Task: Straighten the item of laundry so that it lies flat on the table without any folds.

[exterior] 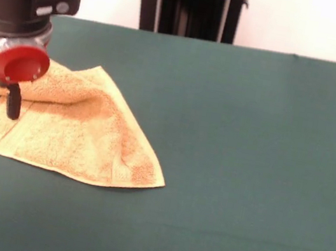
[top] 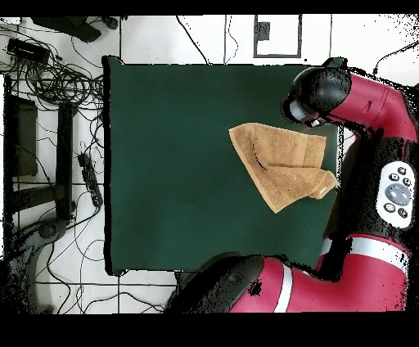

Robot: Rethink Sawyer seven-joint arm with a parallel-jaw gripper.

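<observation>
The orange-tan towel (exterior: pixel 70 132) lies crumpled on the green table (exterior: pixel 248 145) at its left side. Its far part is folded over into a raised ridge, and a woven band shows near its left edge. My gripper (exterior: pixel 12 103) hangs from the red and black arm head (exterior: pixel 27 5) and hovers well above the table near the towel's far left part. In the overhead view the towel (top: pixel 282 164) lies close to the table's (top: pixel 164 164) right edge, and the arm head (top: pixel 315 96) covers the gripper just beyond the towel's corner.
The robot's black pedestal (exterior: pixel 191 6) stands behind the table's far edge. In the overhead view the red arm (top: pixel 376 164) runs along the table's right edge, and cables and stands (top: pixel 49 90) lie on the floor to the left.
</observation>
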